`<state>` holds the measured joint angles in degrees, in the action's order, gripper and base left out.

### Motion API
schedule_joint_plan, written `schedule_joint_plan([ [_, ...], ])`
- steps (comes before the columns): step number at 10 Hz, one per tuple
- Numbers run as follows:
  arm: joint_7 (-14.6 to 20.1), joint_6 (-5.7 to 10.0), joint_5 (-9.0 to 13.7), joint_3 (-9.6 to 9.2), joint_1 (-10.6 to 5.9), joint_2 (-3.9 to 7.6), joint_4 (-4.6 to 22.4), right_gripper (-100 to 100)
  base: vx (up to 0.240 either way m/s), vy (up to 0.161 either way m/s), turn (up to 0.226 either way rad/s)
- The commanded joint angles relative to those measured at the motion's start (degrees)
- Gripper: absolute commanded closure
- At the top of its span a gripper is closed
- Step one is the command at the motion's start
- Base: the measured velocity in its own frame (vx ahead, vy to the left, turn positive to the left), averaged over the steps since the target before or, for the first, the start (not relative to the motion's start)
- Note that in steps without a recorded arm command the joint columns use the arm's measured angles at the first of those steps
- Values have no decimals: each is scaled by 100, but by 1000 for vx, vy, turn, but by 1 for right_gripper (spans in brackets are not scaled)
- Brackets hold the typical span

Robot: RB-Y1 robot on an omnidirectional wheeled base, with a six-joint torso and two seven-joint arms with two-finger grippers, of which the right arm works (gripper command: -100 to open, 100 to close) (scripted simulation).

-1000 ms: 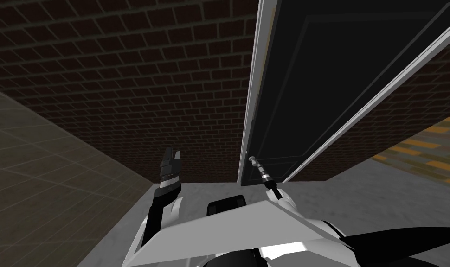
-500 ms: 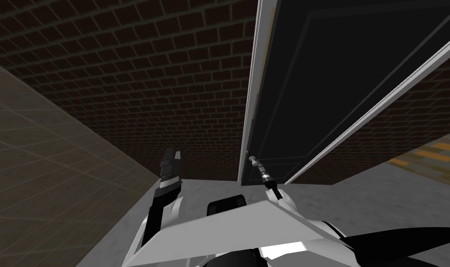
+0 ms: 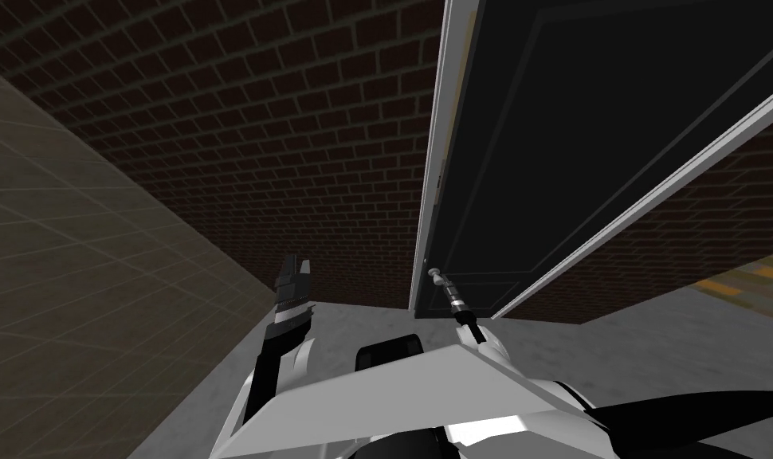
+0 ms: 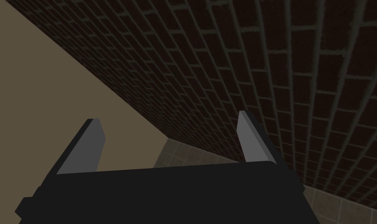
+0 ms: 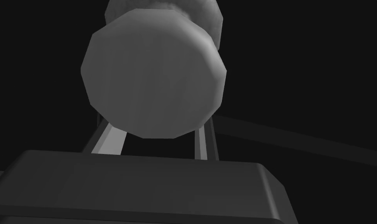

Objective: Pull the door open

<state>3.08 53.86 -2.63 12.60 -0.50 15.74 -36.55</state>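
On dark door, grey knob — seemingly gripped

Pointing left jaws, spread wide apart, at a dark brick wall adjoining a plain tan ceiling.

Matt dark door, smooth grey knob, rough brick wall, mottled grey floor

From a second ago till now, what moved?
My body turned and the door swung along with it: the brick wall slid across my head view. My right fingers stay shut on the knob; my left fingers stay open, raised.
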Motion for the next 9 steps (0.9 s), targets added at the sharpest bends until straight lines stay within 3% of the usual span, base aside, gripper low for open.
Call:
schedule_joint_plan([
  [1,286,2,165,-102,-33,-45,-25,100,-87,-45,158],
  [9,1352,-90,662,-242,-19,-34,-70,100,-57,-26,87],
])
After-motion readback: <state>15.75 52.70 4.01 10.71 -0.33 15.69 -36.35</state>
